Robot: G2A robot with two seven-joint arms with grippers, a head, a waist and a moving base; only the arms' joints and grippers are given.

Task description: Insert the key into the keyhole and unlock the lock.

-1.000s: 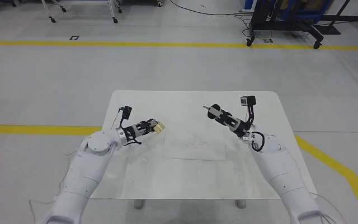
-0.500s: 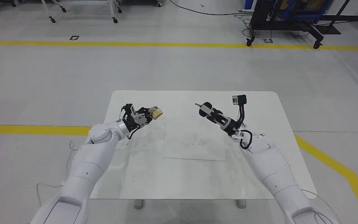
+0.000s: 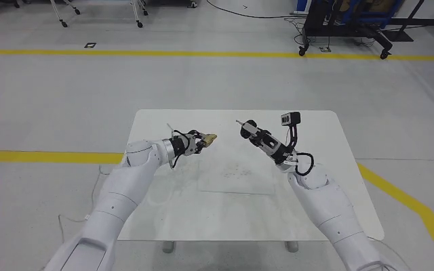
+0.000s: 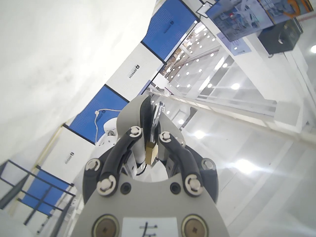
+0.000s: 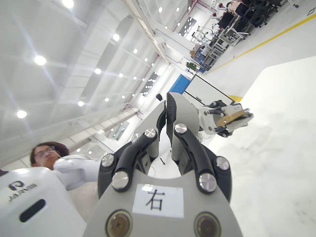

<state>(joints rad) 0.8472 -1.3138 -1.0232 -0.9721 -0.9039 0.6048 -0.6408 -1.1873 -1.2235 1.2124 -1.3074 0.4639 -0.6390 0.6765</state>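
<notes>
A small brass padlock [image 3: 211,139] hangs above the white table [image 3: 237,196], with my left gripper [image 3: 202,141] shut on it. In the left wrist view the lock's brass body [image 4: 151,152] and silver shackle sit between the closed fingers [image 4: 130,117]. My right gripper [image 3: 245,127] is shut on the thin key [image 3: 238,122], whose tip sticks out toward the lock. A short gap separates key and lock. The right wrist view has its own gripper [image 5: 166,110] closed, the key's end [image 5: 160,97] just past the pads, and the lock [image 5: 230,117] farther off.
Both grippers hover over the far half of the table, left and right of its middle. A faint rectangular mark [image 3: 237,177] lies on the tabletop. Yellow floor lines [image 3: 203,53] run beyond the table.
My left gripper has swung right toward the table's middle, carrying the lock. The right gripper has shifted left with the key. The gap between them has shrunk.
</notes>
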